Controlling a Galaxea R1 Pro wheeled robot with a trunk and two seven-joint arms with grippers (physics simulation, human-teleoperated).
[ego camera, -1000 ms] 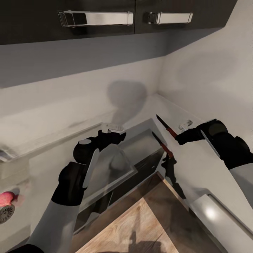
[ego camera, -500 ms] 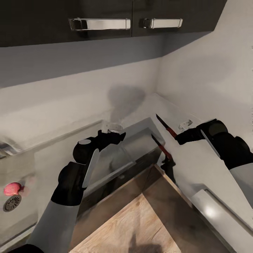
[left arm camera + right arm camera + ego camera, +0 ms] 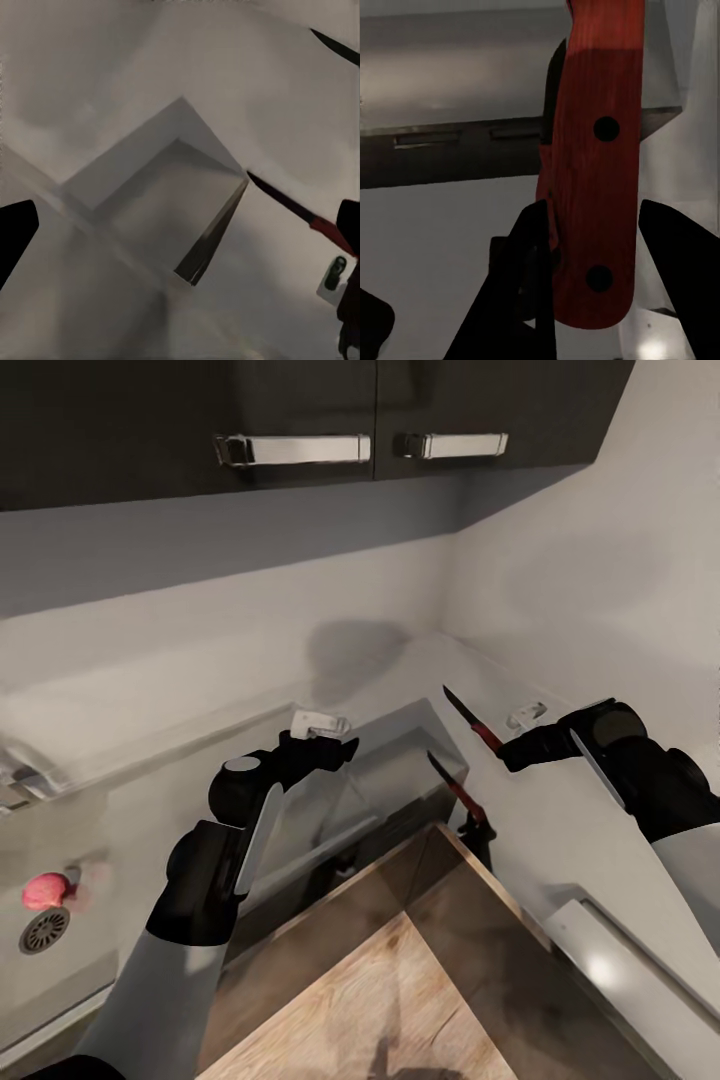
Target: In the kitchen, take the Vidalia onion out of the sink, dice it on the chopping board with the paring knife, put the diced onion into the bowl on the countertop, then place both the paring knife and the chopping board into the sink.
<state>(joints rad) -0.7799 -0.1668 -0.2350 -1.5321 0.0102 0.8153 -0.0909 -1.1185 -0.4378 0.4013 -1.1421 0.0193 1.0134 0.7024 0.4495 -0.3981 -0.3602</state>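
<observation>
Your right gripper (image 3: pixel 510 752) clenches the knife (image 3: pixel 472 724), blade aimed at ten o'clock, while the onion (image 3: pixel 46 891) sits in the sink (image 3: pixel 60 970) at nine o'clock by the drain; swinging left risks slashing your empty, spread left gripper (image 3: pixel 330 742).

I see the pinkish Vidalia onion (image 3: pixel 45 890) lying in the sink (image 3: pixel 80 960), just beside the round drain. My right gripper (image 3: pixel 507 751) clamps the paring knife (image 3: pixel 474 724) by its red-orange handle, dark blade raised above the grey countertop (image 3: pixel 560 820), well apart from the sink.
</observation>
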